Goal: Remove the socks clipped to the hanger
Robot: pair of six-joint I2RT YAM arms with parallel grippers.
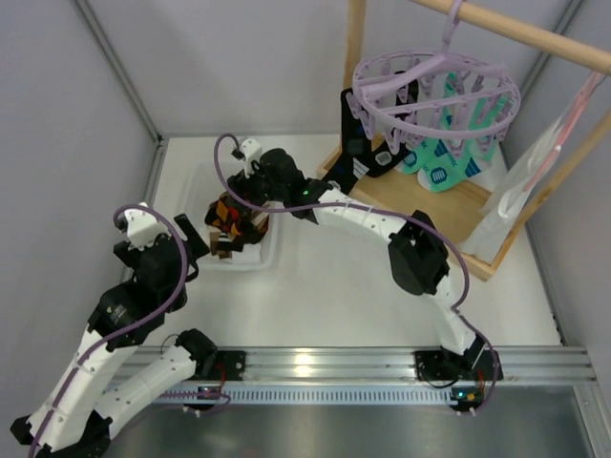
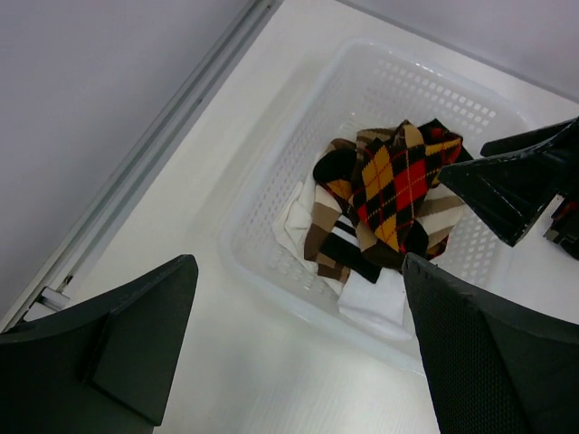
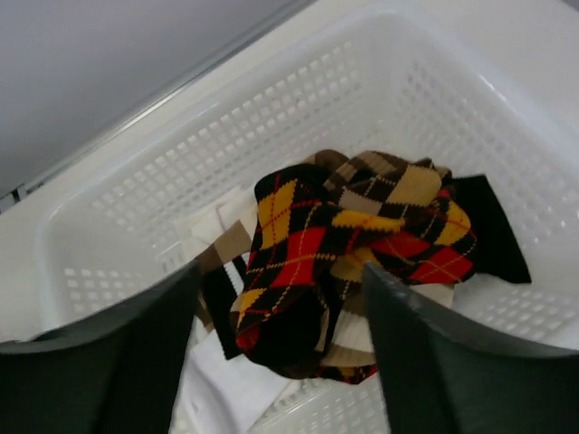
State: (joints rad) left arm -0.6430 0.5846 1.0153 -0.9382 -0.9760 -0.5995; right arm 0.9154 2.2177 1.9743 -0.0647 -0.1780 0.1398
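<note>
The lavender hanger (image 1: 434,95) hangs by its hook from a wooden bar at the back right. A black sock with white stripes (image 1: 358,143) and mint-teal socks (image 1: 439,167) hang clipped under it. Argyle socks (image 1: 229,224) lie piled in a white basket (image 1: 263,256) at the left. My right gripper (image 1: 250,212) is open and empty just above that pile (image 3: 317,244), with the basket wall (image 3: 271,117) behind. My left gripper (image 1: 191,253) is open and empty over the table beside the basket's near rim (image 2: 271,271). The pile (image 2: 393,185) and the right gripper's fingers (image 2: 516,185) show in the left wrist view.
The wooden rack frame (image 1: 516,29) stands on a wooden base (image 1: 430,205) at the back right. A white and pink item (image 1: 535,162) hangs off its right end. Grey walls close in the table on the left, back and right. A metal rail (image 1: 382,363) runs along the front.
</note>
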